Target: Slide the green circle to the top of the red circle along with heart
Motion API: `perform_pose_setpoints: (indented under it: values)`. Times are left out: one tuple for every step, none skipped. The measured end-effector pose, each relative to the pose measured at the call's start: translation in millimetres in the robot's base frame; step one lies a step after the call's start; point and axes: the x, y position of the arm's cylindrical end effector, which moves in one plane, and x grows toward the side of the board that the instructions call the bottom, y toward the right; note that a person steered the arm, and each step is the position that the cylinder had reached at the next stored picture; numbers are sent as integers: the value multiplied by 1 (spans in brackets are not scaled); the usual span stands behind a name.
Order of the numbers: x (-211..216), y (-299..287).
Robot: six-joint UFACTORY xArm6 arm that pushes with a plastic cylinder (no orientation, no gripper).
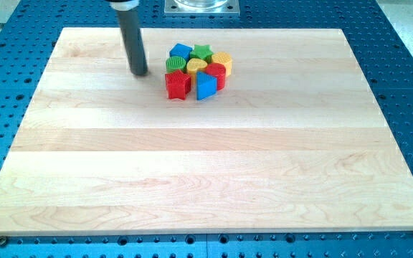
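Note:
The green circle [175, 64] lies at the left side of a tight cluster of blocks near the view's top centre. The yellow heart [196, 67] touches it on its right. The red circle [216, 74] sits right of the heart, at the cluster's right side. My tip [140, 72] rests on the board left of the green circle, a small gap apart from it. The dark rod rises from the tip toward the view's top.
The cluster also holds a blue block [181, 51], a green star [202, 51], a yellow block [223, 60], a red star [178, 84] and a blue block [205, 86]. The wooden board [206, 179] lies on a blue perforated table [407, 72].

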Motion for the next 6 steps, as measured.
perform_pose_setpoints:
  values:
    - [0,39]
    - [0,71]
    - [2,95]
    - [4,113]
    - [3,132]
    - [3,159]
